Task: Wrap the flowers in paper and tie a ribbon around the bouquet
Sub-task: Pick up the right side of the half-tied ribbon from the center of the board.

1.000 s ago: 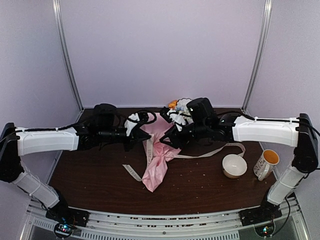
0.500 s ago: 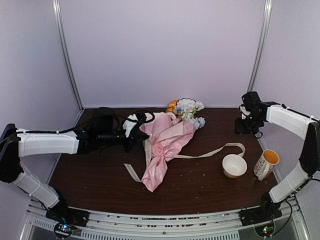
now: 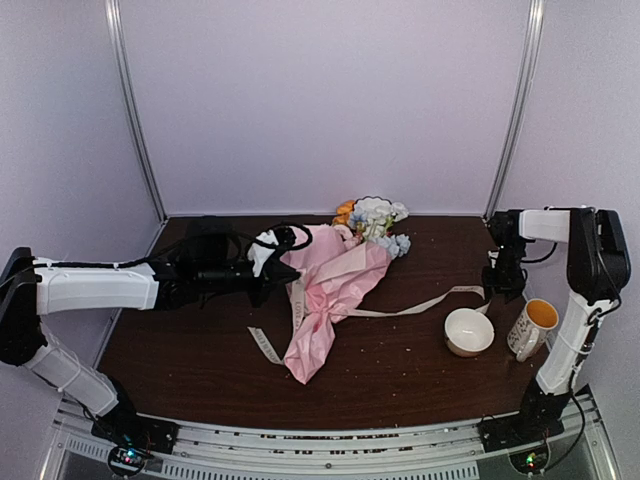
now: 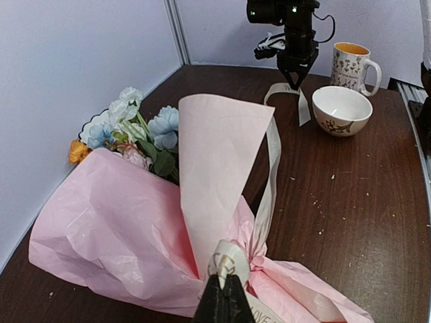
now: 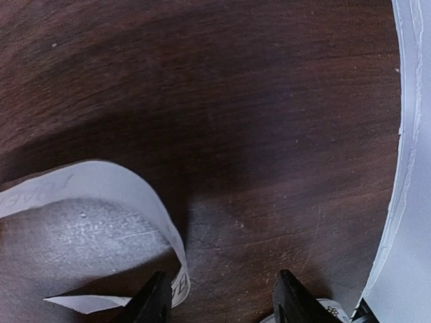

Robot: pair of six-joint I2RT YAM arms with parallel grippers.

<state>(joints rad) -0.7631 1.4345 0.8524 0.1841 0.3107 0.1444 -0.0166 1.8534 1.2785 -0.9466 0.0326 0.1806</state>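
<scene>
Jaws of the left gripper [image 4: 221, 296] are pinched fully together on the ribbon [image 4: 272, 156], right where the cream band circles the cinched waist of the paper [image 4: 128, 235]. In the top view the bouquet [image 3: 330, 300] lies just at 3 o'clock of that claw, flat on the table [image 3: 420, 385]. Its long axis runs slantwise: the flowers [image 3: 376, 222] point toward 1 o'clock by the back wall, and the twisted pink tail points toward 7 o'clock. From the waist one ribbon length trails toward 3 o'clock and curls into a loop beside the right gripper [image 3: 503, 285]; another runs toward 7 o'clock. The right gripper stands with fingers apart and the ribbon's curled end between them, tips down over the table. In its own wrist view the ribbon's curled end lies at 9 o'clock, just beside the fingertip on that side; whether they touch I cannot tell. Only the left wrist view shows the ribbon's loop at the waist and the green leaves inside the cone, while the top view gives the whole slant. A bowl [image 3: 468, 331] sits at 7 o'clock of the right claw and a mug [image 3: 531, 327] at 5 o'clock.
</scene>
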